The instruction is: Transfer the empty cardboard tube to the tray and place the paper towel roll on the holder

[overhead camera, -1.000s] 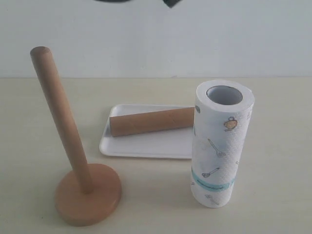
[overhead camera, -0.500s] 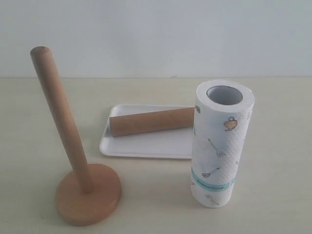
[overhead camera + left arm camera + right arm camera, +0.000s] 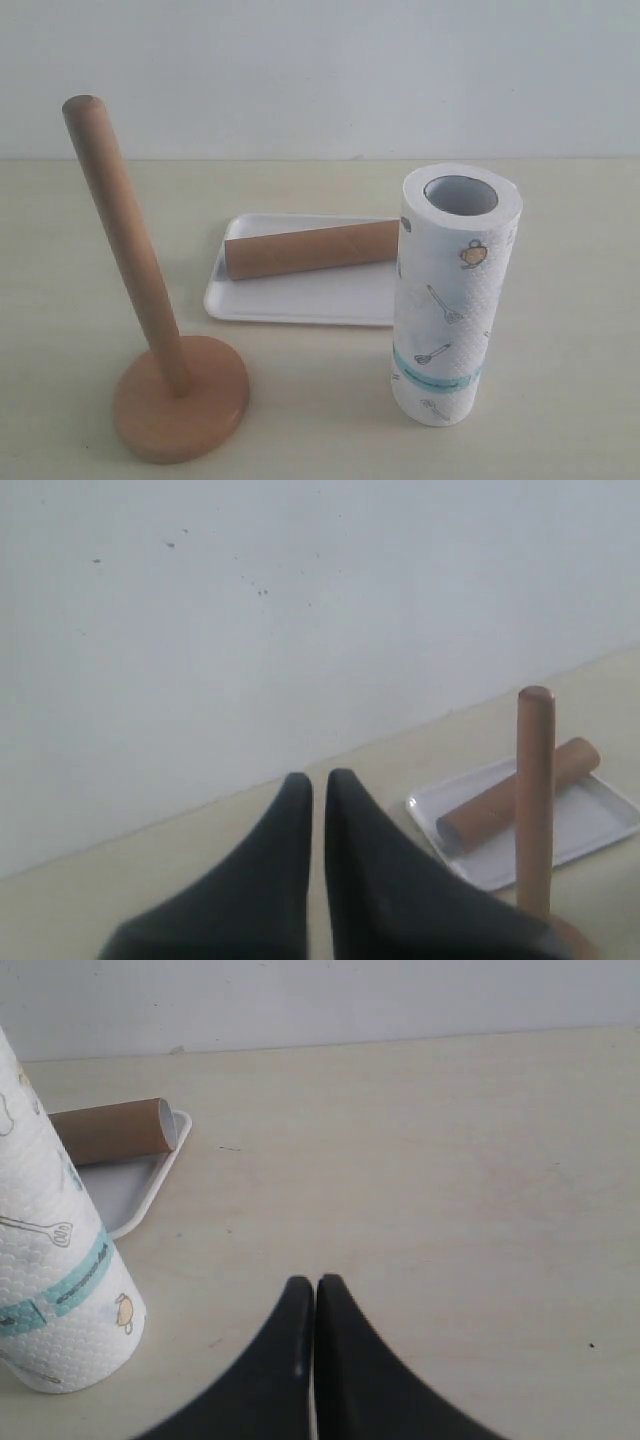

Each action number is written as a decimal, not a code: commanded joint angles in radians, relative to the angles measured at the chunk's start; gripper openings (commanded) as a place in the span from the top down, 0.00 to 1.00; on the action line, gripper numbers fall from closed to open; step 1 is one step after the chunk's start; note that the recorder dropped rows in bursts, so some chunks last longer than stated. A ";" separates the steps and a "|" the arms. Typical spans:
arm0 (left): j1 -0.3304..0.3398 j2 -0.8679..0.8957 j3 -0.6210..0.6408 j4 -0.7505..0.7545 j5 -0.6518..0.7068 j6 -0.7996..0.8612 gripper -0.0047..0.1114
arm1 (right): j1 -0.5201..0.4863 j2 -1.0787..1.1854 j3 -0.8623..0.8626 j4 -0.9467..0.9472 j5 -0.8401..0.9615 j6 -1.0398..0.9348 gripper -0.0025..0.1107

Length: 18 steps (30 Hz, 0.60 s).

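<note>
A long, hollow brown cardboard tube [image 3: 310,250] is lying on its side inside a shallow white rectangular tray [image 3: 300,297] with rounded corners, stretching along the tray's length. The tray is sitting on a pale beige worktop [image 3: 570,300] before a plain white wall [image 3: 320,70].

A thick white embossed paper towel roll [image 3: 450,300], printed with small kitchen-utensil drawings and a teal band near its lower end, is standing upright on the worktop. Its open core is facing up. In the exterior view it is covering the tray's right end and the tip of the tube.

A light-brown wooden holder [image 3: 135,260], a round-topped post set in a thick disc base, is standing bare to the left of the tray and nearer the camera, close to the tray but not touching it.

The black left end effector [image 3: 318,777] is hanging above the worktop with its two fingers pressed together, gripping nothing, the holder's post and the loaded tray lying beyond it. The black right end effector [image 3: 313,1280] is likewise closed and empty, hovering over bare worktop beside the roll without touching it.
</note>
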 commanded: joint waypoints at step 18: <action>0.349 -0.136 0.343 -0.007 -0.515 -0.244 0.92 | 0.001 -0.004 0.000 -0.002 -0.007 -0.004 0.98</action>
